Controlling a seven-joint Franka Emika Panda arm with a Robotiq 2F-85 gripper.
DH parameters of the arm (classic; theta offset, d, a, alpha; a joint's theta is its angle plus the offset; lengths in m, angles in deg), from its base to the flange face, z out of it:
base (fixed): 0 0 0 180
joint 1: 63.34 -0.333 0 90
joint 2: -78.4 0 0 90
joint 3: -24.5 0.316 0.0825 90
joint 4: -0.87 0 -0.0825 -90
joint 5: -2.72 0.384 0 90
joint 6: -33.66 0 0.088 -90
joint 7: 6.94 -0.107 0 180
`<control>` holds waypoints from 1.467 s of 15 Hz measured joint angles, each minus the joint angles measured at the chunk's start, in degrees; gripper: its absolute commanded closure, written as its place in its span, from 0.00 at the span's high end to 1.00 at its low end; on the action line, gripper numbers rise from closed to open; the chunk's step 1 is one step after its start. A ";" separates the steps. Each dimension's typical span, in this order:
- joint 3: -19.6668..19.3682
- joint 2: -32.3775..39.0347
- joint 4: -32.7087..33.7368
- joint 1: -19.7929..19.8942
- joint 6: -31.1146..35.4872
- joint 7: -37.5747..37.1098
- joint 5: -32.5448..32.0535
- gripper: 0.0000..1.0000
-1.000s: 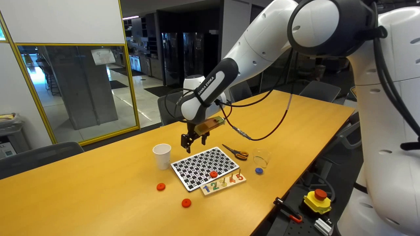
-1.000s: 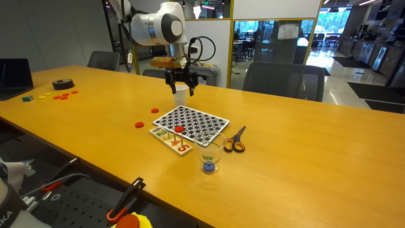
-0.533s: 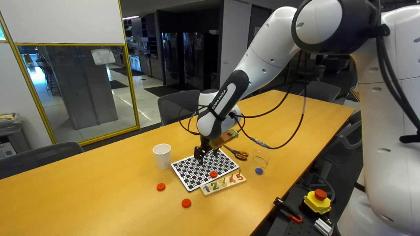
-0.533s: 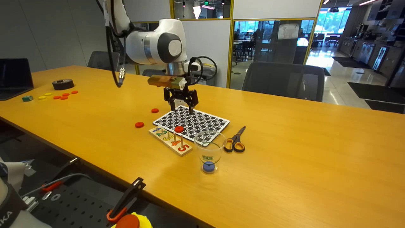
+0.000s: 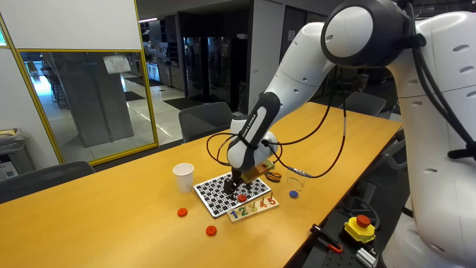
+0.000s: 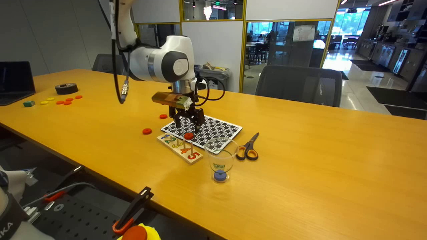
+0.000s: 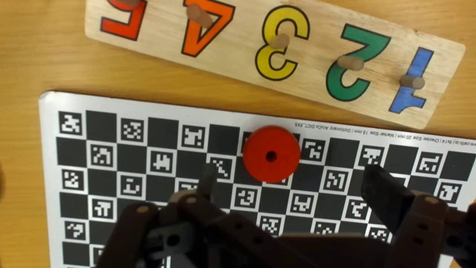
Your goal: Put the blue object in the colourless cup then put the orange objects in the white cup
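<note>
The blue object lies at the bottom of the colourless cup; in an exterior view the blue object shows through the colourless cup's wall. One orange object lies on the checkered board. Two more orange objects lie on the bare table. The white cup stands upright beside the board; my arm hides it in an exterior view. My gripper is open and empty. In both exterior views the gripper hangs low over the board, close to the orange object there.
The checkered board lies flat. A wooden number board with upright pegs lies along its edge. Scissors lie near the colourless cup. Farther off are orange and yellow chips, a black tape roll and a laptop.
My gripper has moved away from beside the white cup and down over the checkered board, close to the orange object there. It stays open. The objects have not moved.
</note>
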 measured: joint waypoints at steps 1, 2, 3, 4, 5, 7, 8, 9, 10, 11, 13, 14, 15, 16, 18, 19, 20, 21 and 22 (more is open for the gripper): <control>0.37 0.46 0.00 0.18 0.21 0.32 0.73 1.00; 0.76 0.86 -0.01 0.43 0.40 0.59 1.39 1.00; 1.07 1.19 -0.01 0.69 0.54 0.76 1.93 1.00; 1.29 1.45 -0.02 0.92 0.75 0.95 2.47 1.00; 1.44 1.66 -0.03 1.15 1.04 1.16 2.98 1.00; 1.61 2.05 -0.04 1.60 1.50 1.46 3.67 1.00; 1.71 2.19 -0.04 1.86 1.59 1.57 3.88 1.00; 1.75 2.27 -0.04 2.09 1.66 1.66 4.02 1.00; 1.77 2.29 -0.04 2.32 1.74 1.71 4.14 1.00; 1.79 2.29 -0.04 2.55 1.82 1.74 4.21 1.00; 1.84 2.29 -0.04 2.95 2.01 1.86 4.40 1.00; 1.88 2.29 -0.04 3.11 2.10 1.94 4.59 1.00; 1.93 2.29 -0.04 3.25 2.20 2.03 4.74 0.75; 2.01 2.30 -0.05 3.38 2.28 2.07 4.84 0.74; 2.15 2.33 -0.05 3.59 2.37 2.13 5.12 0.58; 2.20 2.35 -0.05 3.65 2.38 2.16 5.30 0.51; 2.20 2.31 -0.04 3.73 2.41 2.18 5.39 0.42; 2.20 2.21 -0.04 3.93 2.41 2.19 5.42 0.36; 2.20 2.13 -0.04 4.18 2.41 2.24 5.45 0.29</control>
